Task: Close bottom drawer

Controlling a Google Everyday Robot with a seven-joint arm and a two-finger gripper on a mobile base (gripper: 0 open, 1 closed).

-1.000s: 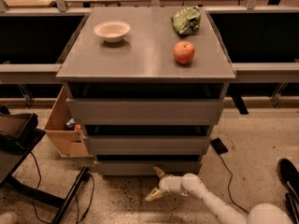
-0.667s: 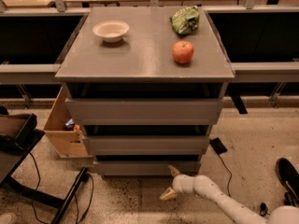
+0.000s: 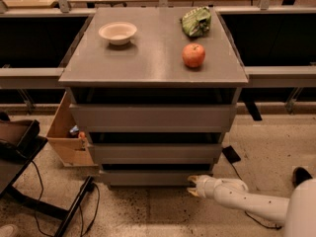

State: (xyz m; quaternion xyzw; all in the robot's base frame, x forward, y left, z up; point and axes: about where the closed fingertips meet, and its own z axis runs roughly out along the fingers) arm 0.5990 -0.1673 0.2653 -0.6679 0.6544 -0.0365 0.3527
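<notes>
Far left, below the worktop's left edge: dark chair or bag (image 3: 17,137), can't tell which, with black cables (image 3: 86,194) on the speckled floor. An open cardboard box (image 3: 66,139) sits on the floor just beside the cabinet's left side, small items inside, too small to name.

Grey cabinet worktop (image 3: 148,63): white bowl (image 3: 117,32) upright near the rear left corner. Crumpled green bag (image 3: 196,21) at the rear right corner. Red apple (image 3: 193,55) in front of the bag, near the right edge, apart from the bag.

Below the worktop's front edge are three grey drawers, stacked. Top drawer (image 3: 153,117) and middle drawer (image 3: 155,152) have dark gaps above their fronts. Bottom drawer (image 3: 148,177) is lowest and narrowest, front just above the floor, a thin dark gap above it. Can't tell if it's fully shut.

Gripper (image 3: 191,186) is low at the right end of the bottom drawer's front, below the worktop's front right corner, pointing left. Its tan fingertips (image 3: 191,178) sit slightly apart, nothing held. Touching the drawer front or not: can't tell. The white arm (image 3: 247,201) runs from it to the lower right.

A flat black object (image 3: 231,154) lies on the floor right of the cabinet. A dark rounded thing (image 3: 301,174) at far right, unclear.
</notes>
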